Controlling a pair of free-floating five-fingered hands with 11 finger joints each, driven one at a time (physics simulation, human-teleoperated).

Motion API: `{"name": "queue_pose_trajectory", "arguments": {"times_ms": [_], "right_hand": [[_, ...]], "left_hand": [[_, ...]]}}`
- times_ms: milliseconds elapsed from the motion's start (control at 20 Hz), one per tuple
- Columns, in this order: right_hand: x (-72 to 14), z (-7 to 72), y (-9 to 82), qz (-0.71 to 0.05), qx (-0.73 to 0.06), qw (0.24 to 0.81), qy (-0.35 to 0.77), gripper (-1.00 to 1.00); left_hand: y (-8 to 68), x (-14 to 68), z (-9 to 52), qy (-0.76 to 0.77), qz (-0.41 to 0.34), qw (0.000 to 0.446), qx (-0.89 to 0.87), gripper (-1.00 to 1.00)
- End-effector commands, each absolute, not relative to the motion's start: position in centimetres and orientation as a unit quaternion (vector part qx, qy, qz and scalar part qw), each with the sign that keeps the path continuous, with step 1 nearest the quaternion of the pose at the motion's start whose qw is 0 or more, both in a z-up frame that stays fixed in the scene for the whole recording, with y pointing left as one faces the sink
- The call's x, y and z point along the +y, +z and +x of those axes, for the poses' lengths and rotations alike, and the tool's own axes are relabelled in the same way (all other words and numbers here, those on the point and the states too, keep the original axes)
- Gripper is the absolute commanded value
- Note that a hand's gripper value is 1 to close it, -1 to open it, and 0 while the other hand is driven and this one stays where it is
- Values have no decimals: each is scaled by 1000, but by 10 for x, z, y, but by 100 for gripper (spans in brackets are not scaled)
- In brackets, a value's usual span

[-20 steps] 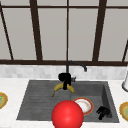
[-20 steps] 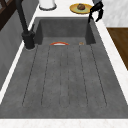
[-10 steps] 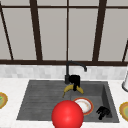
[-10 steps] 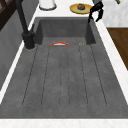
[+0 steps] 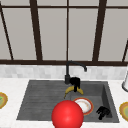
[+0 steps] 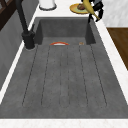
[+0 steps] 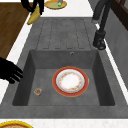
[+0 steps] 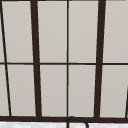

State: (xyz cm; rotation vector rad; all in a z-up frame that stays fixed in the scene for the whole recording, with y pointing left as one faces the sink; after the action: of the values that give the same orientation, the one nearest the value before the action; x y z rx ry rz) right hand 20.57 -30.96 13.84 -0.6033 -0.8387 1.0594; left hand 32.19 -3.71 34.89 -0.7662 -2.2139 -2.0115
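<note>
Red ball (image 5: pixel 67 115) hides the plate's (image 5: pixel 86 106) left part; the frame's bottom edge cuts the ball.

Two plain matte-black hands (image 5: pixel 75 81) with human-like fingers.

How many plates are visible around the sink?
3: a red-rimmed plate in the sink basin, a yellow plate on the counter at right, another yellow plate at left. Others may be hidden.
</note>
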Motion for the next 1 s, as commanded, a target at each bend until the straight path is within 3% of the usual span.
{"name": "queue_pose_trajectory", "arguments": {"times_ms": [0,500,950], "right_hand": [[-310,206,138,-275,-382,739,483,0],[-310,206,138,-275,-382,739,483,0],[-310,206,138,-275,-382,739,483,0]], "left_hand": [[318,-47,348,-653,-251,18,-715,100],[237,-121,343,-657,-239,30,-715,100],[167,-160,399,-647,-250,22,-720,100]]}}
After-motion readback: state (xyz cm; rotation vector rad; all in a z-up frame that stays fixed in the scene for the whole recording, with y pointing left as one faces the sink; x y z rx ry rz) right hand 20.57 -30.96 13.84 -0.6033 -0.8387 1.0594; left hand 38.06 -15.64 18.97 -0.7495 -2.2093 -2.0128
